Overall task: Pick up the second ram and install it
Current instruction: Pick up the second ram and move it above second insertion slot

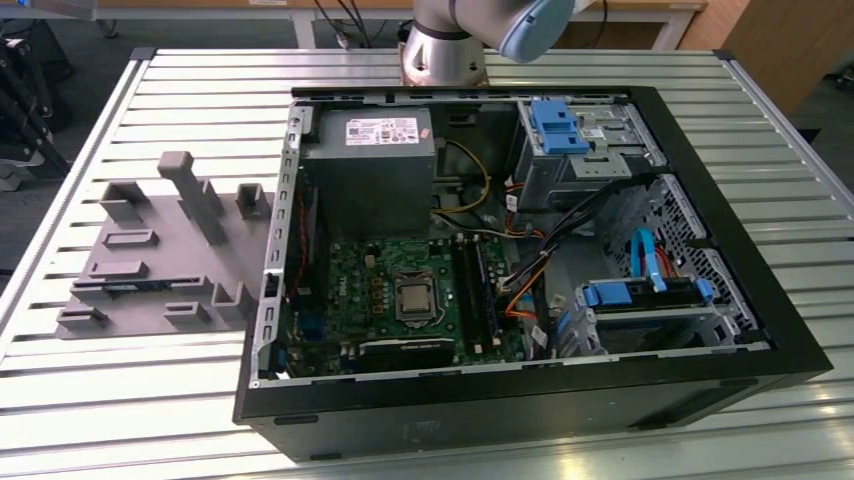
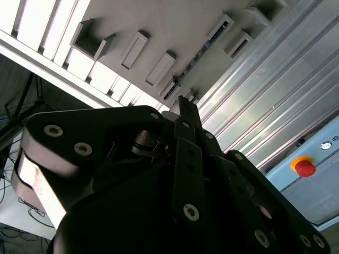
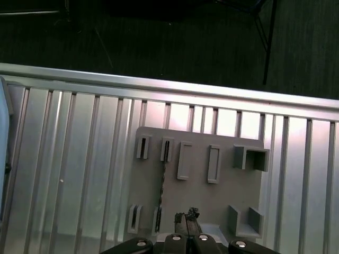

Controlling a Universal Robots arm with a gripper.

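The second ram [image 3: 162,185] stands on edge in the grey holder block [image 3: 222,201], seen as a thin dark strip between two pairs of slotted posts. In the second wrist view the ram [image 2: 197,57] is a dark line with blue specks across the block. In the exterior view the ram [image 1: 140,287] lies low in the holder block [image 1: 147,250], at that view's left. My gripper [image 3: 186,215] hangs above the block, a little to one side of the ram and clear of it. Its fingertips [image 2: 185,108] are shut together with nothing between them.
An open computer case [image 1: 747,340] lies on the slatted aluminium table [image 1: 160,400], to the holder's right in the exterior view. Inside are the green motherboard [image 1: 360,290], long black slots [image 1: 470,290], a power supply [image 1: 367,160], cables and blue drive brackets [image 1: 641,293]. The arm's base [image 1: 441,50] stands behind the case.
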